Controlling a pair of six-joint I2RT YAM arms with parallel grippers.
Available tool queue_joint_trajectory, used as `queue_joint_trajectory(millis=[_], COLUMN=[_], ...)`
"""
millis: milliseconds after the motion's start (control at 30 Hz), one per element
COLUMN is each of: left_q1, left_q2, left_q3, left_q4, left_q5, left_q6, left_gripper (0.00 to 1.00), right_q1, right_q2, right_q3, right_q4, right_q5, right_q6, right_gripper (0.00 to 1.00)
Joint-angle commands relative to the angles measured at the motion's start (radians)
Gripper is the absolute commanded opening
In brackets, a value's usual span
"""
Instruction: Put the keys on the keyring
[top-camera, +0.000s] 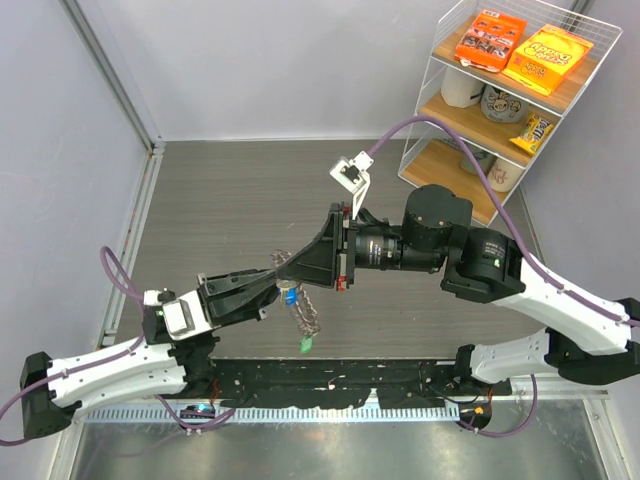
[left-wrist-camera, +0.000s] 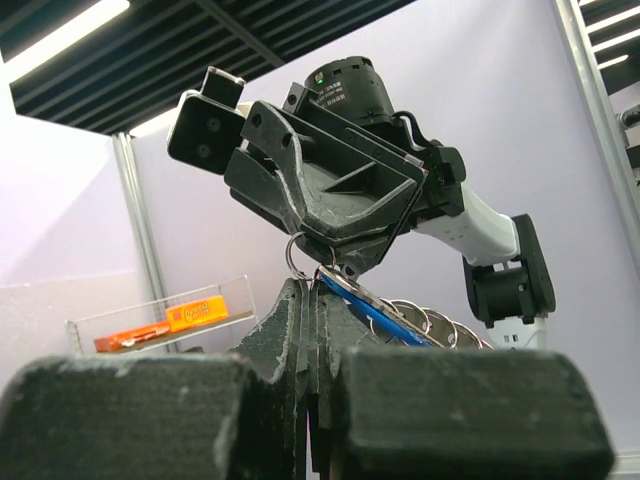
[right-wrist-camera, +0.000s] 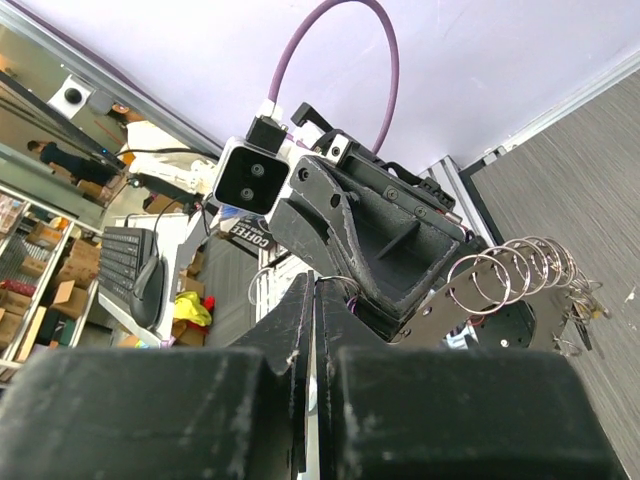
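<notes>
Both grippers meet tip to tip above the middle of the table. My left gripper is shut on a blue-headed key. A thin metal keyring rises from that tip into my right gripper, which is shut on its wire. A string of several linked rings hangs below the grippers. It ends in a green tag, and small silvery keys dangle at its far end.
A white wire shelf stands at the back right with orange snack boxes, mugs and a yellow packet. A metal rail runs along the table's left edge. The arm bases sit at the near edge.
</notes>
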Motion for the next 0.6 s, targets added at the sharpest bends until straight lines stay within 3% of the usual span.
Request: queue_joint_trajectory(millis=[0, 167, 333, 567], left_q1=[0.003, 0.003, 0.002, 0.003], left_q2=[0.027, 0.039, 0.029, 0.019], left_q3=[0.049, 0.064, 0.079, 0.081], left_q4=[0.289, 0.340, 0.338, 0.340], left_q5=[-0.015, 0.005, 0.028, 0.034], left_q6=[0.015, 0.015, 0.012, 0.001], left_gripper=[0.00, 0.00, 0.00, 0.00], right_q1=[0.049, 0.071, 0.082, 0.082], right_q2=[0.020, -0.014, -0.089, -0.152], right_q3=[0.052, 0.045, -0.021, -0.024], right_q4=[-0.133, -0.188, -0.205, -0.259], right_q5=[0.056, 0.082, 0.094, 0.088], right_q6=[-0.026, -0.052, -0.079, -0.124], right_gripper=[0.05, 0.11, 0.31, 0.41])
